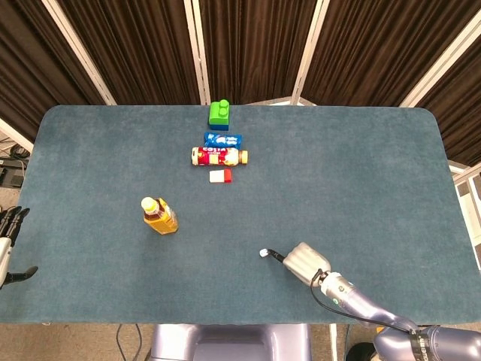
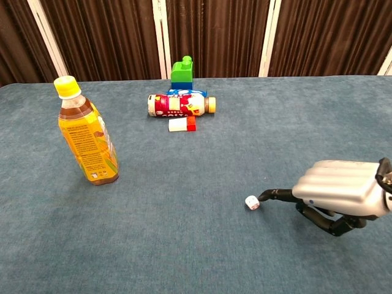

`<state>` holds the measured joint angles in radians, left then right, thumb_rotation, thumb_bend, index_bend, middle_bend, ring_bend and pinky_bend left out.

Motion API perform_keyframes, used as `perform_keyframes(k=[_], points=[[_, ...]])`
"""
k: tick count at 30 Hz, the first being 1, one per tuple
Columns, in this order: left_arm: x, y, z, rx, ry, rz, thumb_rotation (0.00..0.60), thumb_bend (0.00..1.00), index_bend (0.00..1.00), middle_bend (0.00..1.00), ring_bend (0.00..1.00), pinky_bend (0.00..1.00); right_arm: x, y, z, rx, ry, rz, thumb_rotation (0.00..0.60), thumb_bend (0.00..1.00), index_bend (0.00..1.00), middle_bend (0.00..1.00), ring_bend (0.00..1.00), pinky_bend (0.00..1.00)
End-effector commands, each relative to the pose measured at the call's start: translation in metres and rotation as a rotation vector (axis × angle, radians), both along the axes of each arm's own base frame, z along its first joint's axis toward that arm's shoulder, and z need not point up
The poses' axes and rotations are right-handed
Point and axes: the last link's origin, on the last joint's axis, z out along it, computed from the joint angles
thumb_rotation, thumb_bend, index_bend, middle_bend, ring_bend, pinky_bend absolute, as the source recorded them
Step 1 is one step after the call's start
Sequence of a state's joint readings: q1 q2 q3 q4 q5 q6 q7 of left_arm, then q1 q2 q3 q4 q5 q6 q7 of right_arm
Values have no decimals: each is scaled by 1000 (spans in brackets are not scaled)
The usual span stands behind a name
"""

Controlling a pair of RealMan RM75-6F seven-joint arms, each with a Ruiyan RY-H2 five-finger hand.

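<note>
My right hand (image 1: 304, 262) (image 2: 340, 196) lies low on the blue-green table near its front edge, back upward and most fingers curled under. Its dark index finger reaches left toward a small white die (image 2: 252, 203) (image 1: 262, 253). The tip is at or just short of the die, and nothing is held. My left hand (image 1: 9, 244) hangs off the table's left edge with fingers apart, holding nothing.
A tea bottle with a yellow cap (image 1: 159, 216) (image 2: 86, 131) stands left of centre. Further back lie a white-and-red box (image 1: 220, 176) (image 2: 182, 124), a red-and-white bottle on its side (image 1: 219, 156) (image 2: 180, 104), a blue packet (image 1: 222, 140) and a green-and-blue block (image 1: 219, 115) (image 2: 182, 72).
</note>
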<state>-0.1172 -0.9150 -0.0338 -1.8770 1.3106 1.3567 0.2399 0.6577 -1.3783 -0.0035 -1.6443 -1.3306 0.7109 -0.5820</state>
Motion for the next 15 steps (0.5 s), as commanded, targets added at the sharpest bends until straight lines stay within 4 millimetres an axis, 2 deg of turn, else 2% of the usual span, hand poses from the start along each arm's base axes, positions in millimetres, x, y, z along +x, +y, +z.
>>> perform_keyframes(k=[1,9,15], points=[[0,0,-1,-3,1,0,600,0,0,0,0,0,-4,-2,4,-10,8,-9,600,853,0,644,610,935],[1,0,-1,-4,1,0,600,0,0,0,0,0,-8,-12,19,-64,0,-23,600,853,0,645,611,935],[1,0,1,0,-4,-4,600,0,0,0,0,0,1,-14,48,-130,-64,-17,600,849,0,645,611,934]])
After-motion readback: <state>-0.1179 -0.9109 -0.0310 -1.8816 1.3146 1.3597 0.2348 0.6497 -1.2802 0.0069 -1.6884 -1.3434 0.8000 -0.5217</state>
